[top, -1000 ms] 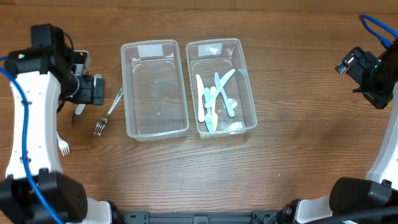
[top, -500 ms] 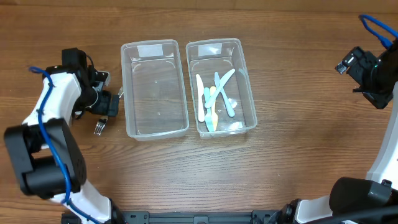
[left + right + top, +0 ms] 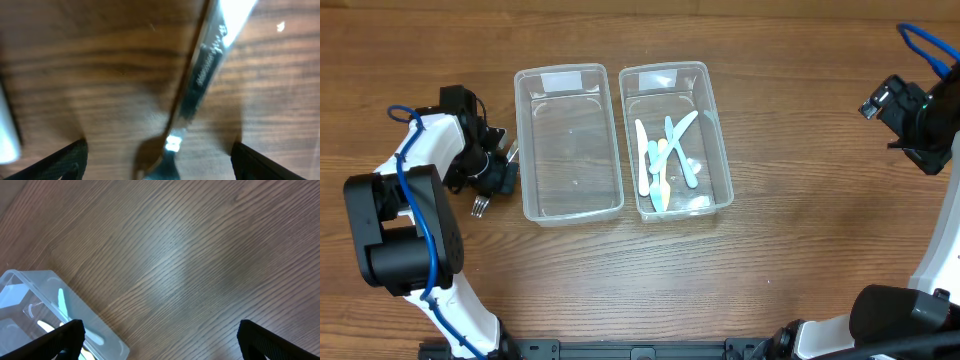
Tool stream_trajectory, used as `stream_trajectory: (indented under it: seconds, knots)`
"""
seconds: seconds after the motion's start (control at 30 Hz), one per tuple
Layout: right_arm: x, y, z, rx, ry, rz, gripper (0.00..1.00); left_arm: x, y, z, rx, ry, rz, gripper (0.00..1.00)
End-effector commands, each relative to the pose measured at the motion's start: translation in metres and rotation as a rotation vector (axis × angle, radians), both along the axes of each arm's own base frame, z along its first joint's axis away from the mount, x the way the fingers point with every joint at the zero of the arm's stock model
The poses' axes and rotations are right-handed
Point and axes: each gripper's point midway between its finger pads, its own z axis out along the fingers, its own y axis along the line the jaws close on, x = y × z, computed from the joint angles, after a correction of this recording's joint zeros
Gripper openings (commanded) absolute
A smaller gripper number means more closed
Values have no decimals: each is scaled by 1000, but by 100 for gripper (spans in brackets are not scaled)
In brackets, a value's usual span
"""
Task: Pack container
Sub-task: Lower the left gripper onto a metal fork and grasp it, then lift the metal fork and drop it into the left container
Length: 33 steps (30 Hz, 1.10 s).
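A: Where does the metal fork (image 3: 480,205) lie relative to the left gripper (image 3: 492,172)?

B: Directly under it. From overhead, the fork rests on the table (image 3: 620,270) just beside the left wall of the empty container (image 3: 570,150). Its tines point toward the lower left and its handle slants up toward that wall.

A: And the claw?

B: Spread wide, gripping nothing. In the left wrist view the two fingertips (image 3: 65,160) sit at the bottom corners, with the fork's shiny handle (image 3: 200,75) running up between them and leaning right. Neither fingertip touches it.

A: So the long axis crosses the line the jaws close along?

B: Roughly, yes. Closing there would likely pinch the handle across its width, near the neck.

A: What about the right gripper (image 3: 918,130)?

B: It is parked well away at the table's far right, fingers apart and empty. Its wrist view shows only bare wood and a corner of the container holding plastic cutlery (image 3: 665,100). The left arm is clearly the nearer one.

A: Where would the fork go?

B: Probably the empty container beside it.
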Motion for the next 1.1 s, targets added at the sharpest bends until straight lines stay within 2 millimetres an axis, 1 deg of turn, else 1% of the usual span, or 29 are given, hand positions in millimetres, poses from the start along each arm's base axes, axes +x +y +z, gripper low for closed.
stream_trajectory:
  seconds: [0.0, 0.17, 0.4, 0.63, 0.7, 0.83, 0.9, 0.97, 1.03, 1.07]
  knots:
    - [3, 1, 3, -3, -19, 8, 100, -20, -6, -13, 4, 100, 18, 92]
    - [2, 1, 3, -2, -19, 8, 100, -28, -7, -12, 0, 132, 33, 91]
    - [2, 2, 3, -2, -18, 8, 100, -28, -7, -12, 1, 131, 39, 90]
    - [2, 1, 3, -2, -18, 8, 100, -31, -6, -11, 7, 144, 61, 85]
    - [2, 2, 3, -2, -17, 8, 100, -31, -7, -11, 8, 144, 64, 81]
    - [2, 2, 3, -1, -15, 8, 100, -32, -7, -11, 7, 149, 68, 68]
    - [2, 2, 3, -1, -15, 8, 100, -32, -7, -11, 7, 150, 68, 64]
    - [2, 2, 3, -1, -15, 8, 100, -32, -7, -11, 7, 150, 68, 58]
    - [2, 2, 3, -2, -15, 8, 100, -32, -7, -11, 7, 150, 68, 56]
    - [2, 2, 3, -1, -15, 8, 100, -32, -7, -11, 7, 150, 68, 53]
